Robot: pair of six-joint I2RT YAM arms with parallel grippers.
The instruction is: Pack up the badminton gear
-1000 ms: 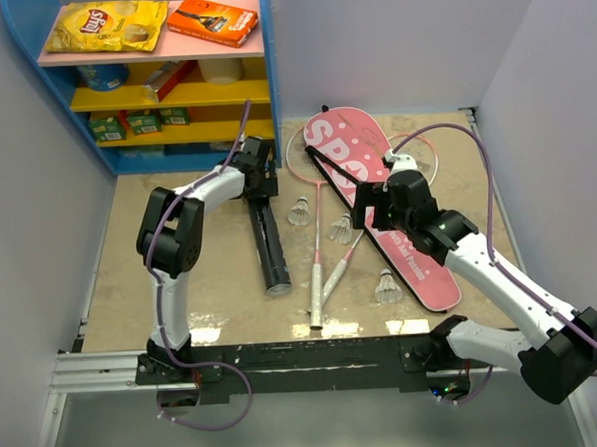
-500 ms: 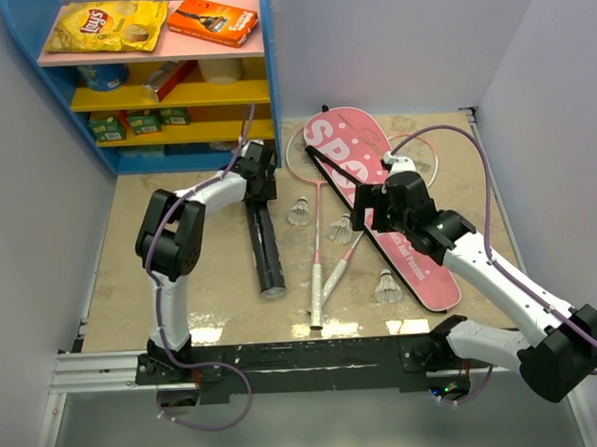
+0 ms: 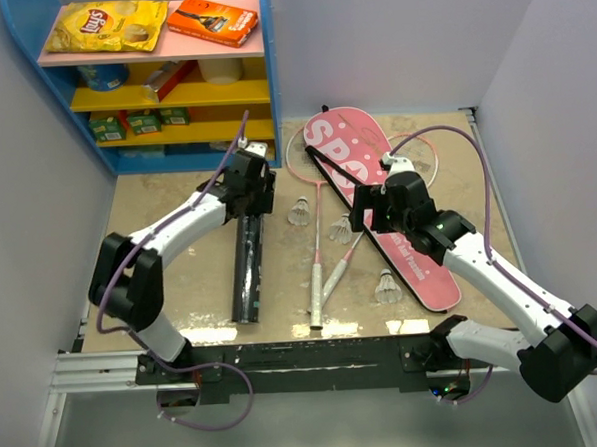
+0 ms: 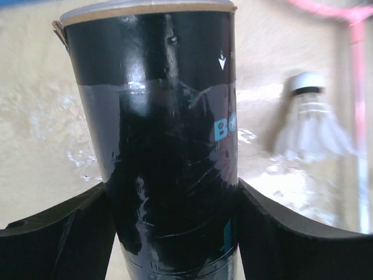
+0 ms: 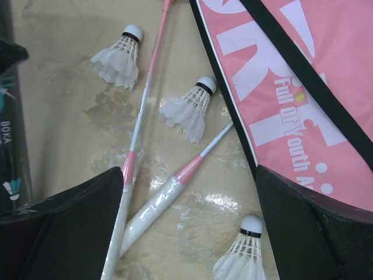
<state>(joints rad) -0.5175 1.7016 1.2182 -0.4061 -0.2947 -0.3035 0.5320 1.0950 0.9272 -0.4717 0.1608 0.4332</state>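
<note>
Beige table [image 3: 196,281], black tube [image 3: 247,268], far end hidden by left hand [image 3: 250,208]

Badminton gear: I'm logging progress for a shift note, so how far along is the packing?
Done: nothing looks packed yet. In hand: the left pincer is shut on the black tube; the right pincer hangs open over the rackets. Left: the three shuttlecocks lie loose on the table, and both rackets lie outside the pink bag.

Bright, even light throughout; glare streaks the black tube [image 4: 169,146], and the shuttlecock [image 4: 312,116] beside it is blurred.
</note>
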